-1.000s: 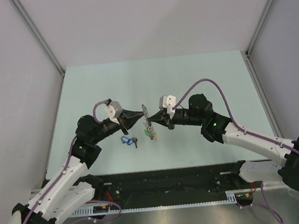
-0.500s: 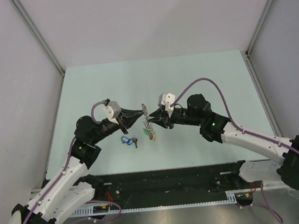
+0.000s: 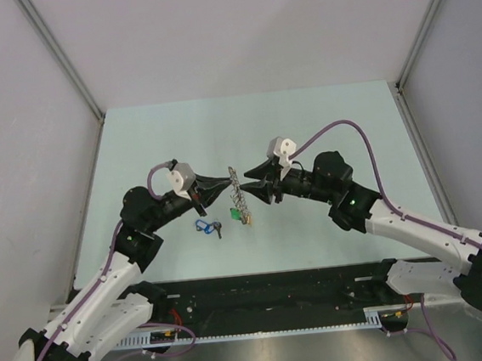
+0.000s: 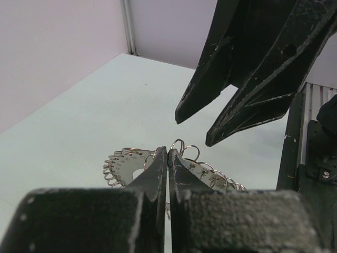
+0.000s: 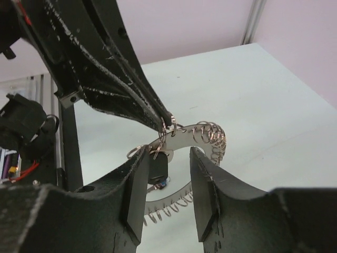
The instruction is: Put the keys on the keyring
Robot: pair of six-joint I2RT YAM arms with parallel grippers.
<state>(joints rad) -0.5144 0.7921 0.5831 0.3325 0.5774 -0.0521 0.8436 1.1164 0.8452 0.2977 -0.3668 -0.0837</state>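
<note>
Keyring (image 3: pixel 238 199) stands edge-on over the middle of the table (image 3: pixel 321 122), its long axis running nearly 12 to 6 o'clock in the overhead view, with a green tag (image 3: pixel 234 210) low on it. Left gripper (image 3: pixel 224 185) is pinched tight on the ring's rim, its arm reaching in from 7 o'clock with the fingers aimed at 3 o'clock. Right gripper (image 3: pixel 252 188) faces it from 3 o'clock, jaws apart beside the ring. What looks like a black tag (image 5: pixel 158 167) dangles between its fingers. Blue-tagged key (image 3: pixel 201 227) lies on the table at the ring's 8 o'clock.
</note>
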